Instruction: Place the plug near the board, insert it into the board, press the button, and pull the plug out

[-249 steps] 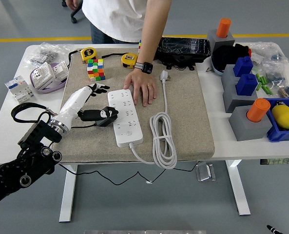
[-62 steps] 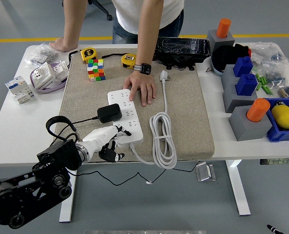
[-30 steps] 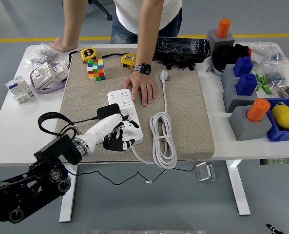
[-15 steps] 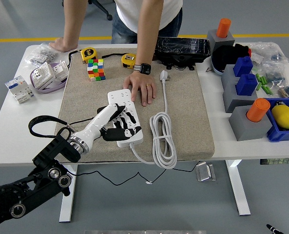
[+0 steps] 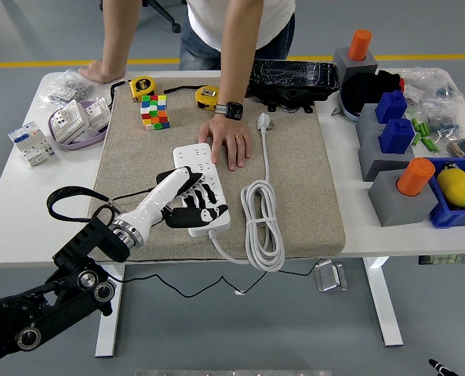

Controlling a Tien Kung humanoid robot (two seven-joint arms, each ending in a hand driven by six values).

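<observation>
The white power strip (image 5: pixel 191 157) lies on the beige mat (image 5: pixel 295 180). My left hand (image 5: pixel 203 211) rests on the strip's near half, black fingers spread flat over the sockets and holding nothing. The black plug (image 5: pixel 168 174) sits in the strip's left side and is mostly hidden under my white wrist; its thin black cable (image 5: pixel 130 193) runs off to the left. A person's hand (image 5: pixel 230 142) presses down on the strip's far end. The strip's button is hidden under my fingers.
The strip's white cord (image 5: pixel 262 215) lies coiled to its right, ending in a white plug (image 5: pixel 264 121). A colour cube (image 5: pixel 154 110) and two tape measures (image 5: pixel 142 85) sit at the mat's far edge. Grey blocks and a blue bin (image 5: pixel 452 211) stand at the right.
The black plug went from beside the strip into it. Earlier my left hand slid up and right from the strip's near edge onto it, covering the plug. The person's hand stayed put.
</observation>
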